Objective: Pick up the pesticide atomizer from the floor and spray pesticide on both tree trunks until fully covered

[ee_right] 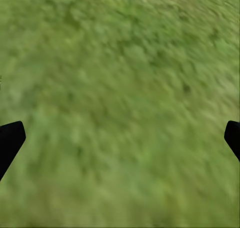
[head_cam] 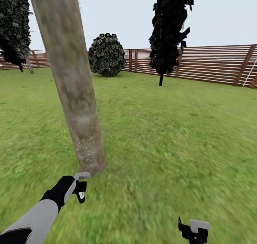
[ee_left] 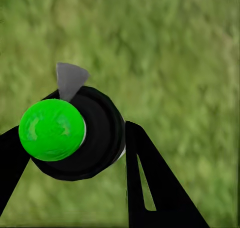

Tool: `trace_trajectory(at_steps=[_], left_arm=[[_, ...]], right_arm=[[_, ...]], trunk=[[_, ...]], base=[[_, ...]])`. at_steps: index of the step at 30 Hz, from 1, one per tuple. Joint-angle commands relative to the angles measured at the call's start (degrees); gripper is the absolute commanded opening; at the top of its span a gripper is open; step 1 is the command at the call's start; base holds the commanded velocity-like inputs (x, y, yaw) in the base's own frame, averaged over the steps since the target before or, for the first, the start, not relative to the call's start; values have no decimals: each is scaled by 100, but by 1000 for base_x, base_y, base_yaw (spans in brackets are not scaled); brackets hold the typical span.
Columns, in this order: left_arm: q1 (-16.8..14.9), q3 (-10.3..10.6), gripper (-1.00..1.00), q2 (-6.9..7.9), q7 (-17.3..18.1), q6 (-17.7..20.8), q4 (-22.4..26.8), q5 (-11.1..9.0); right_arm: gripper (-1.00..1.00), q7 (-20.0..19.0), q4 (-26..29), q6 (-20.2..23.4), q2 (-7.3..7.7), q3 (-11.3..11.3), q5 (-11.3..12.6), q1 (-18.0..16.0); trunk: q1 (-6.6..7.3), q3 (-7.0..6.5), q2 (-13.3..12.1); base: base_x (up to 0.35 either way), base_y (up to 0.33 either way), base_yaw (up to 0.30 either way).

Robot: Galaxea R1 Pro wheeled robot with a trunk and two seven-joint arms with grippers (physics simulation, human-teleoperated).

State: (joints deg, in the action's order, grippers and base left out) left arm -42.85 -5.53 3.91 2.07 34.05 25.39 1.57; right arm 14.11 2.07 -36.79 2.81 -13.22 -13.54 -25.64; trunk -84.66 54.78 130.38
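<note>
A thick grey-tan tree trunk [head_cam: 73, 83] leans across the lawn [head_cam: 171, 129], white pesticide specks [head_cam: 84, 149] dotting its base. Just below it, the left gripper [ee_left: 75, 138] pinches the pesticide atomizer [ee_left: 65, 133], seen end-on: green bulb toward the camera, long axis pointing at the grass, grey nozzle sideways. The right gripper [ee_right: 120, 138] hangs spread wide over grass.
</note>
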Motion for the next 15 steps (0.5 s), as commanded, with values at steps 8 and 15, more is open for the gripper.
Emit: trace_trajectory(at_steps=[8, 15], left_arm=[[-4, -36, -100, -5, 22, 31, 2, 24], [-4, -36, -100, -4, 22, 31, 1, 28]], right_arm=[[100, 30, -5, -9, 0, -32, -62, -3], [100, 30, -5, -6, 0, -32, -61, -3]], trunk=[[1, 5, 2], [1, 5, 2]], base=[[26, -274, 219], [131, -274, 11]])
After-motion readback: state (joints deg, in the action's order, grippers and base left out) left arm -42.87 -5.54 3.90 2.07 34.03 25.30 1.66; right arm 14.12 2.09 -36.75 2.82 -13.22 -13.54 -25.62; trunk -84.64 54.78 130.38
